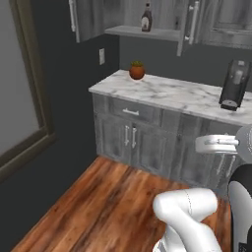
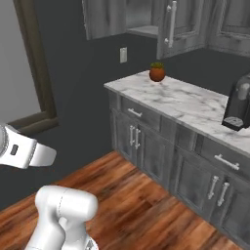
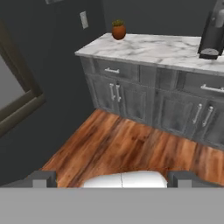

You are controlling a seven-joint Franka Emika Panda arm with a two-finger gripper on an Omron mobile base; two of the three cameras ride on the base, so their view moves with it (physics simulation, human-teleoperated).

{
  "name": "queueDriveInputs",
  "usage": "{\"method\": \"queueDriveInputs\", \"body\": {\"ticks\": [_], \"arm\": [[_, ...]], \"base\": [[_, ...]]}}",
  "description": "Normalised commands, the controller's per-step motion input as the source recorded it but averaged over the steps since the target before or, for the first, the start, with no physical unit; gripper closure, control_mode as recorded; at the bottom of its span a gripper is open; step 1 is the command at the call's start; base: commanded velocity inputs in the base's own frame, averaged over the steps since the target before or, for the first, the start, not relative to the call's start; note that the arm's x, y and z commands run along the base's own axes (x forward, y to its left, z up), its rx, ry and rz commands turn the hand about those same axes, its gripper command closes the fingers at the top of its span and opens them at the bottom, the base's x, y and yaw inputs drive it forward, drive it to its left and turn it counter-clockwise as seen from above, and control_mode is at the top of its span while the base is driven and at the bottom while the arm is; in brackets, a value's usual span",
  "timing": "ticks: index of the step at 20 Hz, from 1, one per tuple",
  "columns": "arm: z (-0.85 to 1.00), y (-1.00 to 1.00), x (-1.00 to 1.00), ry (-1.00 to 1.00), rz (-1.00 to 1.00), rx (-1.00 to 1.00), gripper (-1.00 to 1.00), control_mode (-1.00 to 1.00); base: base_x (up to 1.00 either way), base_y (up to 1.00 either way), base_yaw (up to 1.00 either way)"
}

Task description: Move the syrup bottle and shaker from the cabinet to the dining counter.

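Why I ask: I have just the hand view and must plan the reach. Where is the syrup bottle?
Observer: The syrup bottle stands upright on the shelf of the cabinet, above the marble worktop.
Operator: Are the doors in the way?
Observer: No, the left base view shows them open; one door hangs just right of the bottle.
Operator: What's below it?
Observer: The plant pot sits on the worktop almost straight beneath the bottle.
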Motion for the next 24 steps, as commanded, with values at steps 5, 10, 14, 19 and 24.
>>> {"method": "queueDriveInputs", "body": {"ticks": [5,10,14,19,24], "arm": [[0.0,0.0,0.0,0.0,0.0,0.0,-1.0,1.0],[0.0,0.0,0.0,0.0,0.0,0.0,-1.0,1.0],[0.0,0.0,0.0,0.0,0.0,0.0,-1.0,1.0],[0.0,0.0,0.0,0.0,0.0,0.0,-1.0,1.0],[0.0,0.0,0.0,0.0,0.0,0.0,-1.0,1.0]], "base": [[1.0,0.0,0.07],[0.95,0.0,0.05],[0.87,0.01,0.03],[0.72,0.0,0.0],[0.36,0.0,-0.01]]}}
